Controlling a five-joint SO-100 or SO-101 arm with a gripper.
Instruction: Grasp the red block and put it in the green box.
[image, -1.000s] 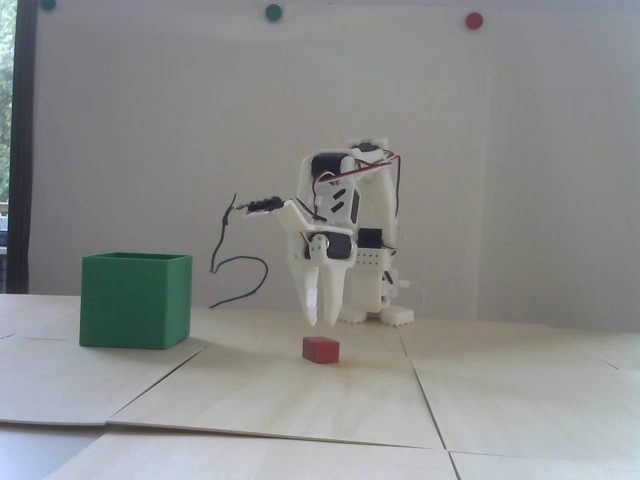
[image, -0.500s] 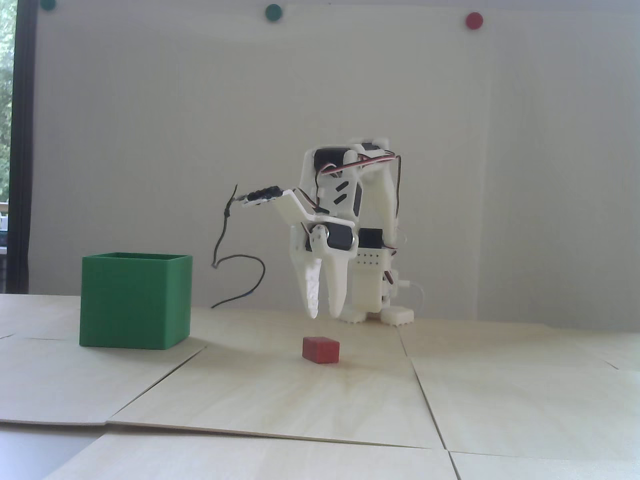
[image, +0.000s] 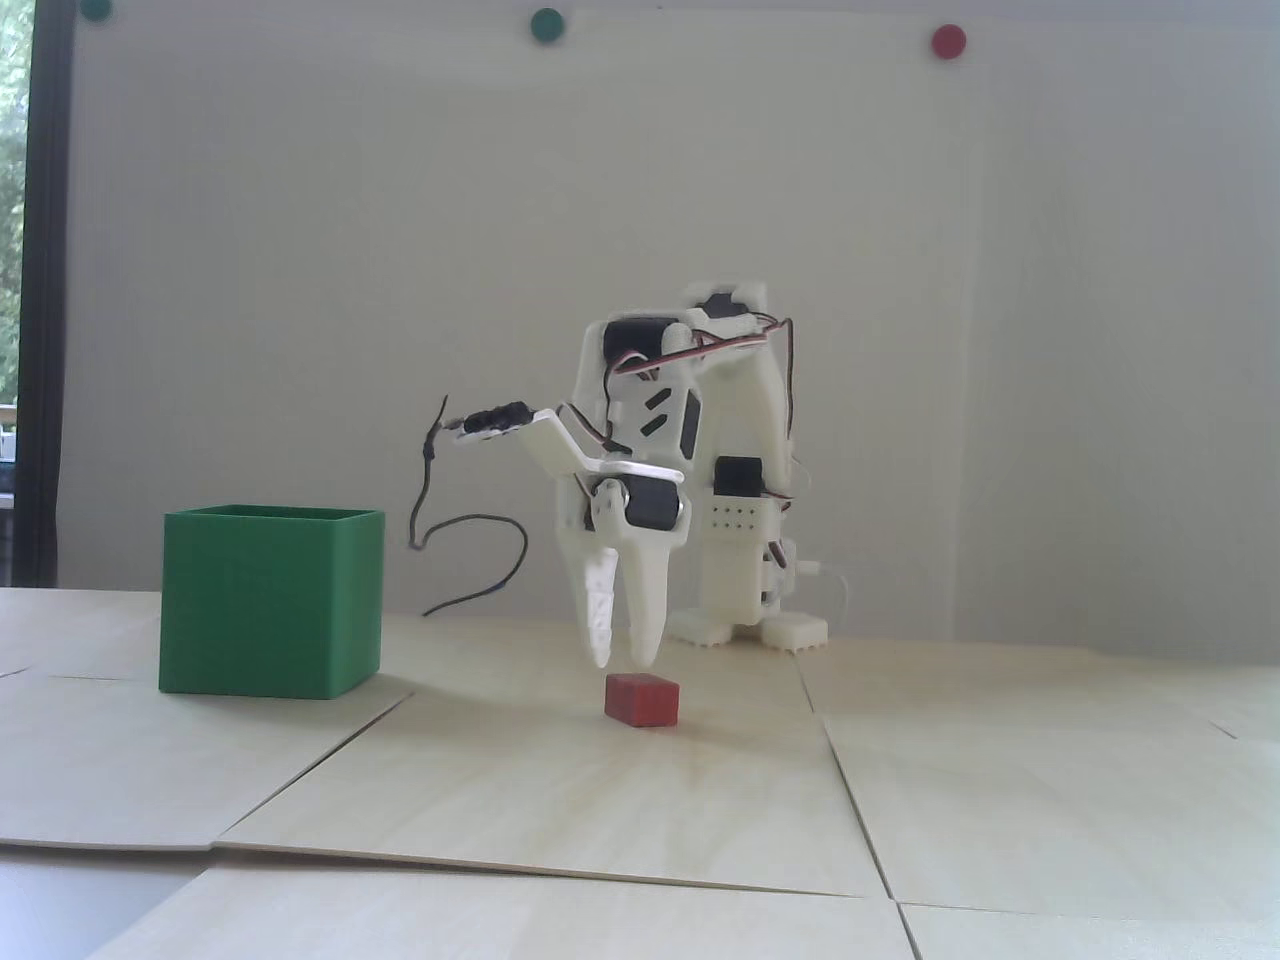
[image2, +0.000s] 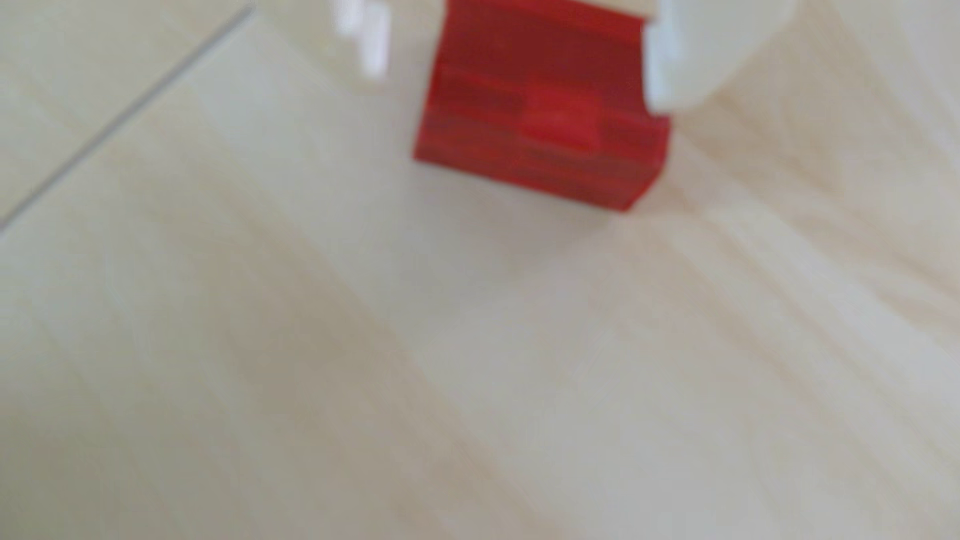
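While gripper (image: 620, 660) hangs parted, red block (image: 642, 698) lies just below fingertips.

no readable text, labels, brands, numbers or signs anywhere in fixed view or wrist view; wrist view blurred.

A table of pale plywood panels (image: 560, 800) with thin seams carries the green box (image: 270, 605) at left in the fixed view, the red block (image: 641, 699) near the middle, well apart, and the arm's white base (image: 745, 625) behind.
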